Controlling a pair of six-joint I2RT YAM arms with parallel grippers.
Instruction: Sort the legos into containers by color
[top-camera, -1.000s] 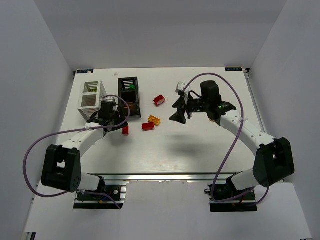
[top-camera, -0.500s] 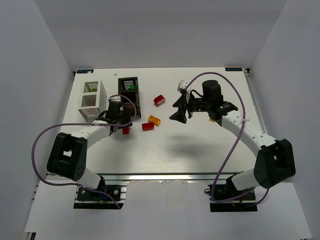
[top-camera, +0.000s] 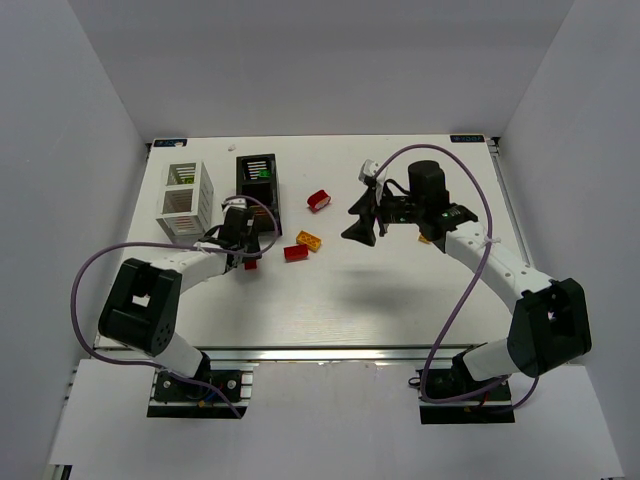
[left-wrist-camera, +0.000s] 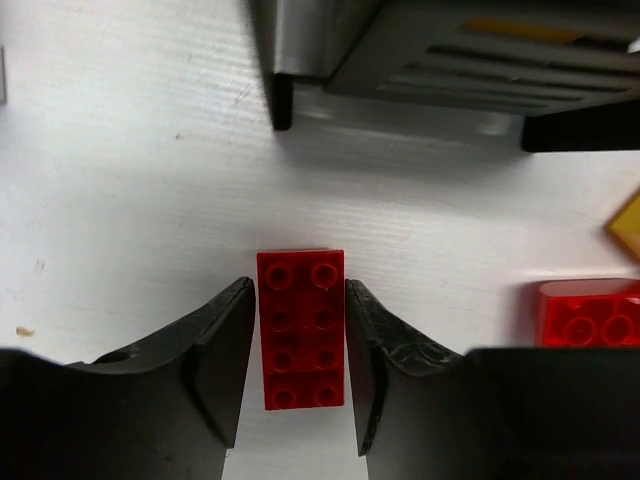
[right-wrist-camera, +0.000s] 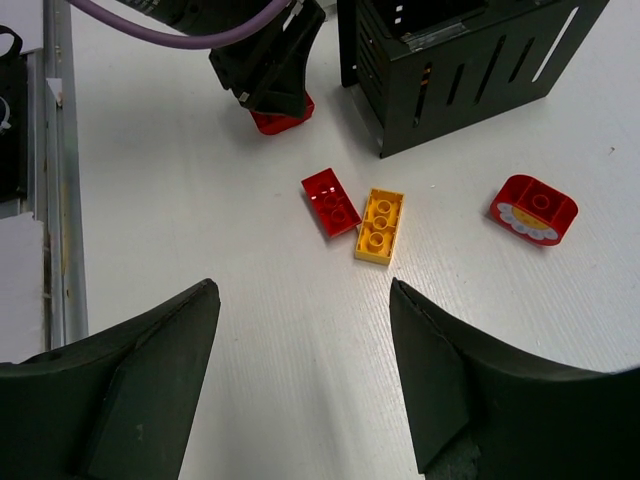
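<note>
Left gripper (left-wrist-camera: 300, 365): low on the table (top-camera: 400, 290), near side of the pile. Jaws stand tight along the long sides of a red brick (left-wrist-camera: 301, 330) that lies flat, studs up. The right pad looks to touch. Whether the left one bears yet, cannot tell.

Judgement: this is the pick. Do it well by keeping the pads square on the smooth flanks, below the stud row, then lifting straight up; glossy hard plastic will pivot under a corner grip. The black bin (top-camera: 258, 195) stands just beyond, so the brick must clear its rim.

Just right of it: second red brick (right-wrist-camera: 332, 202) and orange-yellow brick (right-wrist-camera: 380, 226), side by side, both two-by-four, shiny.

Right gripper (right-wrist-camera: 300, 300): aloft, spread wide, holding nothing.

Farther: red arched piece (right-wrist-camera: 534, 208), rounded back, pale scalloped face.

Farthest: black bin, slatted walls, a green piece (top-camera: 263, 173) inside; white bin (top-camera: 186, 200) beside it, same slats.
</note>
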